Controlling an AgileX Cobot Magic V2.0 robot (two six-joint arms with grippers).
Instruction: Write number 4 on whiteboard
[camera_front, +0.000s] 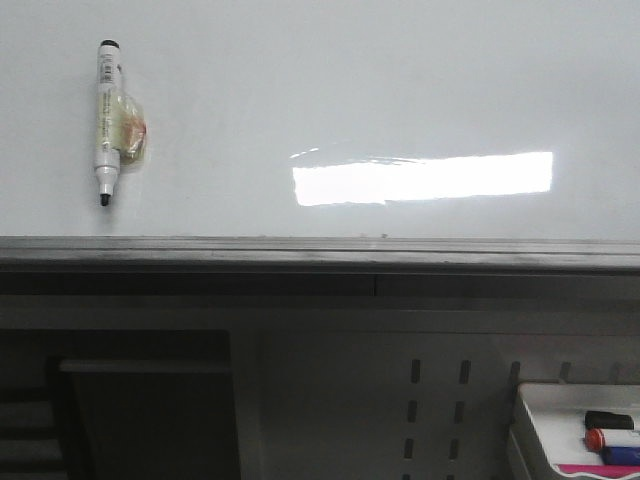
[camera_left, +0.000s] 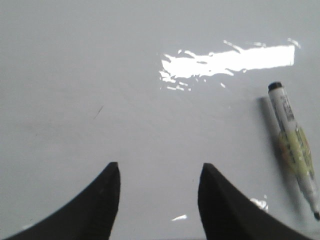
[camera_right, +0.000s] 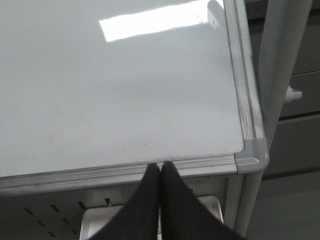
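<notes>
The whiteboard (camera_front: 330, 90) fills the upper front view, glossy white with a bright rectangular reflection and a grey lower rail (camera_front: 320, 252). No number 4 shows on it. A white marker (camera_front: 107, 120) with a black cap and yellowish tape lies on the board at the left, tip toward the rail. It also shows in the left wrist view (camera_left: 295, 147). My left gripper (camera_left: 159, 167) is open and empty over bare board, the marker off to one side. My right gripper (camera_right: 160, 166) is shut and empty over the rail near the board's corner (camera_right: 252, 155). Neither gripper shows in the front view.
A small white tray (camera_front: 535, 420) with black, red and blue markers (camera_front: 612, 440) sits below the rail at the right; it also shows under my right gripper (camera_right: 95, 220). A perforated grey panel (camera_front: 440, 400) stands below the board. A grey frame post (camera_right: 277, 75) runs beside the corner.
</notes>
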